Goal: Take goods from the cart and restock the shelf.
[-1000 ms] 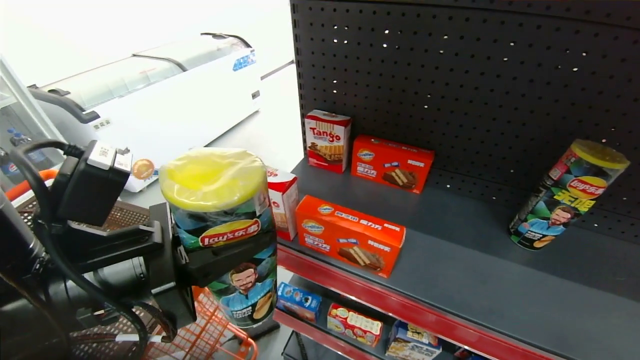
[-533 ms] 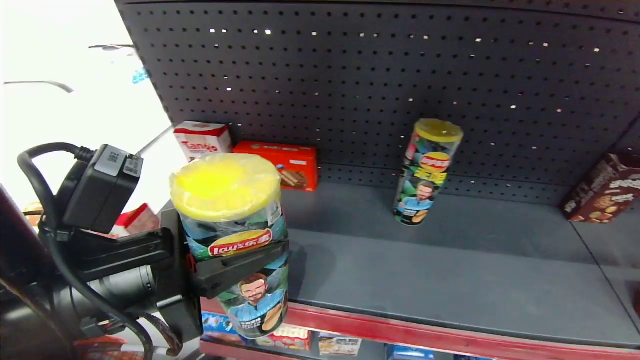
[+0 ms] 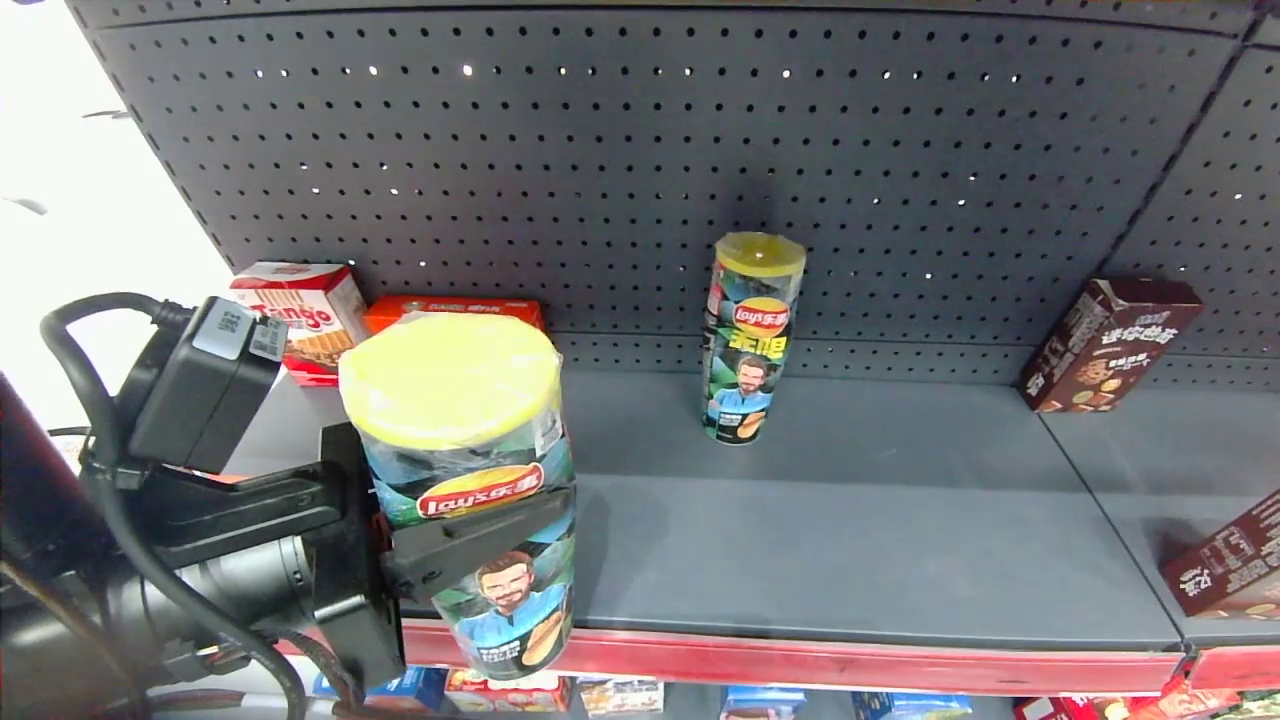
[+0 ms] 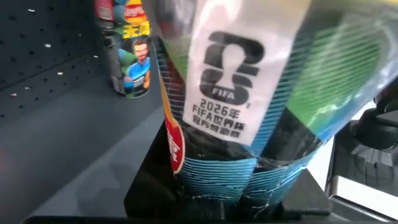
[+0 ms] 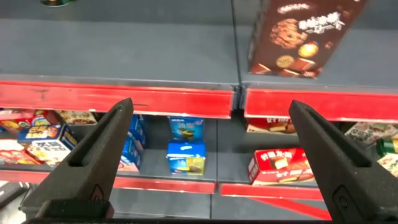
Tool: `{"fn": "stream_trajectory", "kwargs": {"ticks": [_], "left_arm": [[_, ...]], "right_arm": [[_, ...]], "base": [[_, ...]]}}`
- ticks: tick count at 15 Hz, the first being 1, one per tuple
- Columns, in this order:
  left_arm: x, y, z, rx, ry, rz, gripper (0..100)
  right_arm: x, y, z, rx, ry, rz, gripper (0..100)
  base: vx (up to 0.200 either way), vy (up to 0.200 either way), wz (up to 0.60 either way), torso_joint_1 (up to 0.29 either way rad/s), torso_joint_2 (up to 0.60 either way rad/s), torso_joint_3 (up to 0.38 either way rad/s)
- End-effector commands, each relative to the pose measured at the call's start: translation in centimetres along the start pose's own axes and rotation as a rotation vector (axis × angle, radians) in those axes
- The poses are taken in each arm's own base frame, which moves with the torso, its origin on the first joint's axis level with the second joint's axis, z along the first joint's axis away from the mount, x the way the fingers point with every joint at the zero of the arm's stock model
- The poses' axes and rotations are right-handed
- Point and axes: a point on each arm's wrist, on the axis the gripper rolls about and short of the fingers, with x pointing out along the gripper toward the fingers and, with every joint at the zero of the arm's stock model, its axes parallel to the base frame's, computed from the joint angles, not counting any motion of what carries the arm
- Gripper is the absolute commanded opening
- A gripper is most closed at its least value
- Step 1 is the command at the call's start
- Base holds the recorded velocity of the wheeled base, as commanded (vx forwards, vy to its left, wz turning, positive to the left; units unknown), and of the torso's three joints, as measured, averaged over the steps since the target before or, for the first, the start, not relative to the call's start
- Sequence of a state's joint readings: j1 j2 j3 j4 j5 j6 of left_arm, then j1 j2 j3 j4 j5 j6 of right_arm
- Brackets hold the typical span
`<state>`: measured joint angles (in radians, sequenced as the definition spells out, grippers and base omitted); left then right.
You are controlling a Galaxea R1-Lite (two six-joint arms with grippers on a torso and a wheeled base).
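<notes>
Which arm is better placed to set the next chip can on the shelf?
Left. The left gripper is shut on the yellow-lidded cylindrical chip can, held upright at the dark grey shelf's front edge, bare shelf beyond. The right gripper is open and empty, facing the red shelf edge.

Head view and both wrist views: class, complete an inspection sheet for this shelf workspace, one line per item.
Surface: grey shelf board with a red front edge.
Job's things: yellow-lidded chip can held upright at the shelf's front left; matching can standing at the back.
Clutter: red-and-white box and orange box far left; tilted brown box and second brown box on the right.
Grippers: left gripper shut on the can; right gripper open, empty.
Cables: black cable looped at the left wrist.
Surroundings: black pegboard panel; small boxes on lower shelves.
</notes>
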<state>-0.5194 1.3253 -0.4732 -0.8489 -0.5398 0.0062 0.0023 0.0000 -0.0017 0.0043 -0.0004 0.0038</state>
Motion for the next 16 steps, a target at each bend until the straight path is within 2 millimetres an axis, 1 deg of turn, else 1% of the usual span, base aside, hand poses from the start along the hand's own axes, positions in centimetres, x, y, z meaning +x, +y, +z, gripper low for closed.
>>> {"fn": "stream_trajectory", "kwargs": {"ticks": [1, 9, 16], "left_arm": [[-0.02, 0.05, 0.03, 0.001, -0.001, 0.002, 0], [-0.03, 0.04, -0.01, 0.002, 0.0, 0.001, 0], [0.25, 0.28, 0.36, 0.011, -0.011, 0.007, 0]], "right_arm": [[0.0, 0.0, -0.01, -0.001, 0.001, 0.0, 100], [0.0, 0.01, -0.01, -0.001, 0.001, -0.002, 100], [0.0, 0.01, -0.01, -0.004, 0.001, 0.001, 100]], "base": [[0.0, 0.0, -0.6, 0.007, 0.0, 0.007], [0.0, 0.0, 0.0, 0.0, 0.0, 0.0], [0.0, 0.0, 0.0, 0.0, 0.0, 0.0]]}}
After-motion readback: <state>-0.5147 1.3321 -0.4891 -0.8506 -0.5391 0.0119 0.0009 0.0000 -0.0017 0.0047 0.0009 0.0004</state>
